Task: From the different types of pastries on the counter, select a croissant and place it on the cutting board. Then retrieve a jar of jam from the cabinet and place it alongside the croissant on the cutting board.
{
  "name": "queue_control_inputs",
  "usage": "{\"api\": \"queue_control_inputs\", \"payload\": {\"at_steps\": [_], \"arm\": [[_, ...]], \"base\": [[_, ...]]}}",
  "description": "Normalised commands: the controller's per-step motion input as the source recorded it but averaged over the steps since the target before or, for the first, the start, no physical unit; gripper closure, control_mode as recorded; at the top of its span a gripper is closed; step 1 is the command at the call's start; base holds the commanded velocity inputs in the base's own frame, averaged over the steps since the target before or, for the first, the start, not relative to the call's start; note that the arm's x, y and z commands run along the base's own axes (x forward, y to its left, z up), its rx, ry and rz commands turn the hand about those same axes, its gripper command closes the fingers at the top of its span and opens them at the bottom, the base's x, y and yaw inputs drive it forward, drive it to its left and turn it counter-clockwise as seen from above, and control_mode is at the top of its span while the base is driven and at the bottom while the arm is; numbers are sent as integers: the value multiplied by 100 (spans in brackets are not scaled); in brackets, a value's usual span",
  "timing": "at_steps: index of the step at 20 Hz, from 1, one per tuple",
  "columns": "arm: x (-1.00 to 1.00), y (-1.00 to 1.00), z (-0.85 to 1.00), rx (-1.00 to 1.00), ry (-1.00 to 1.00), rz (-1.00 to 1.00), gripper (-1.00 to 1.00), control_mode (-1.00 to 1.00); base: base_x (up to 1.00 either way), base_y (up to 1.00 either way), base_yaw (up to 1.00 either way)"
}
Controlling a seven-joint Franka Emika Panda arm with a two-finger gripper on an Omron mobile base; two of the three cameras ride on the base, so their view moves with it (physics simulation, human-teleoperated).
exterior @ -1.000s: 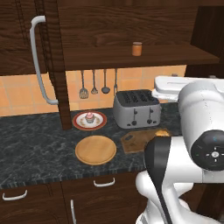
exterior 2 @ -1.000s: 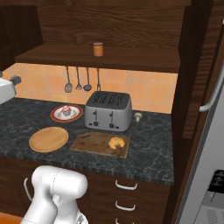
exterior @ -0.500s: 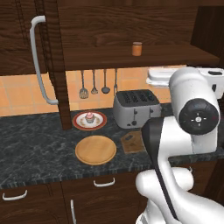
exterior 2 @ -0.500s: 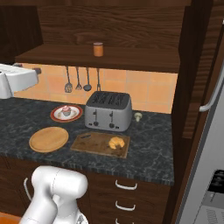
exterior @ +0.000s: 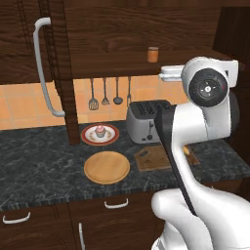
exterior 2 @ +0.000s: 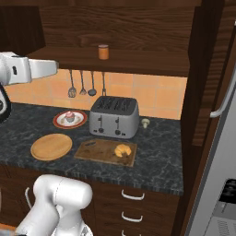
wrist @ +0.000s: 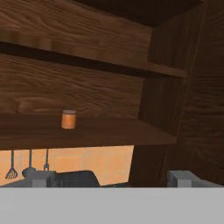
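Our gripper (wrist: 114, 179) has its fingertips (wrist: 43, 178) spread wide apart, empty, facing the jar of jam (wrist: 68, 119), which stands upright on the cabinet (wrist: 109, 131) shelf. Below, we see the croissant (exterior 2: 122, 150) lying on the cutting board (exterior 2: 99, 151) before the toaster (exterior 2: 114, 116).

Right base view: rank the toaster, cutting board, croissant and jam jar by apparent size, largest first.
1. Cutting board and toaster: too alike to rank.
2. Croissant and jam jar: both small; the jar sits farther back, so unsure.
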Motion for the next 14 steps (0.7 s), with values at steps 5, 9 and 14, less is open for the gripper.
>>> {"api": "queue_control_inputs", "payload": {"at_steps": [5, 9, 14], "arm": [[57, -23, 0, 2, 5, 0, -100, -100], [0, 14, 18, -7, -3, -10, -100, -100], [14, 20, 5, -8, 0, -19, -100, -100]], "base": [[0, 0, 0], [0, 0, 0], [0, 0, 0]]}}
